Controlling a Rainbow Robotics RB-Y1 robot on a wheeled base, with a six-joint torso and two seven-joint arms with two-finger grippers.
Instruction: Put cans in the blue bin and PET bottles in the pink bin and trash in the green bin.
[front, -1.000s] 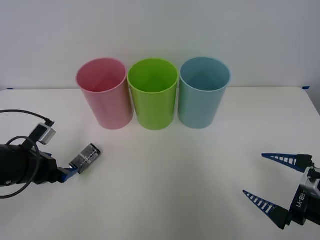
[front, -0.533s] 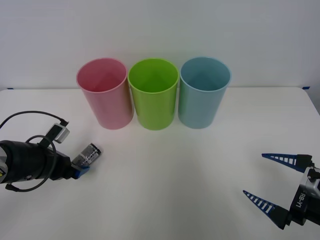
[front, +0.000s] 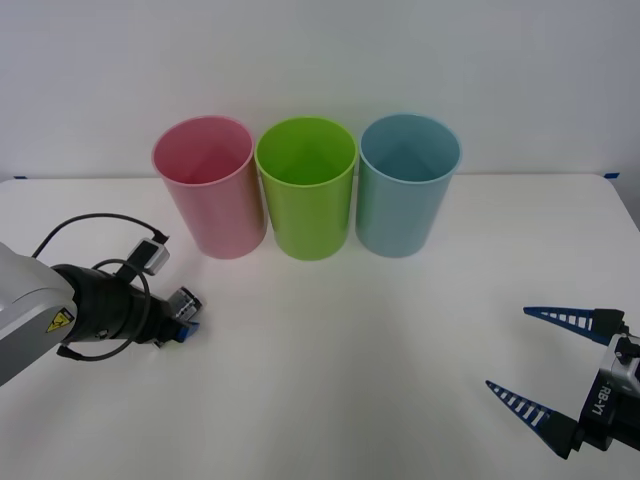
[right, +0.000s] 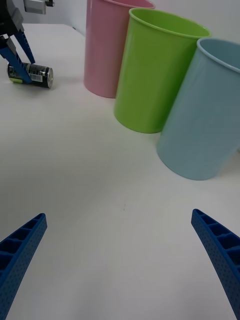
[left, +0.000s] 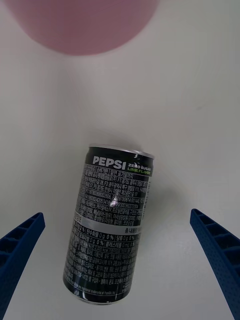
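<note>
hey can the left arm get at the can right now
Probably yes. The left gripper is open with its jaws either side of the can, which lies on its side on the table with nothing between them.

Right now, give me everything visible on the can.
The can is a small black drink can with silver metal ends, white Pepsi lettering, a lime-green flavour line and dense pale small print. It looks undented. It lies on its side on the white table, in front of the pink bin and apart from it. The left gripper is open around it, one blue finger on each side; no contact shows.
</note>
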